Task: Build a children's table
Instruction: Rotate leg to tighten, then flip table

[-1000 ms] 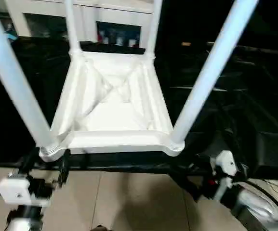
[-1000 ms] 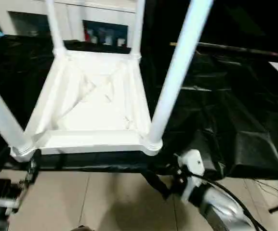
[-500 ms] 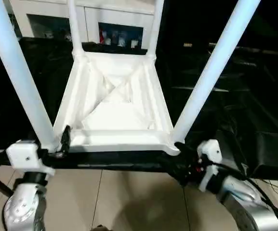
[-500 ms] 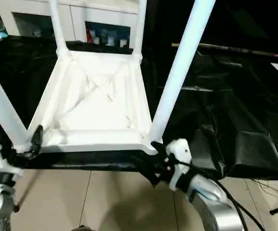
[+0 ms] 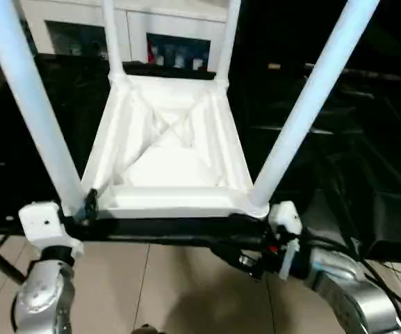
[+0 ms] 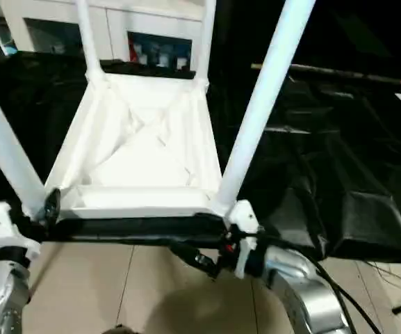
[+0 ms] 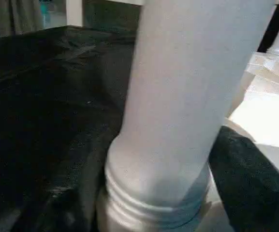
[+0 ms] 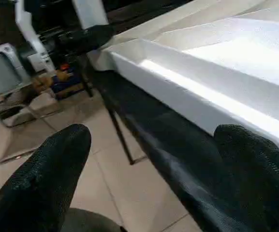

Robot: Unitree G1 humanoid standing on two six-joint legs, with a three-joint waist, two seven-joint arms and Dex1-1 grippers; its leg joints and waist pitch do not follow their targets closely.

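Four-legged children's table (image 5: 169, 156) on black sheeting (image 5: 367, 160)

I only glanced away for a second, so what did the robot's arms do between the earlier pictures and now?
Both arms moved in toward the table edge. The left gripper came up to the base of the near left leg, fingers on either side of it. The right gripper moved in under the near right corner of the tabletop, jaws wide and holding nothing. The upturned table, all four legs in, stayed put.
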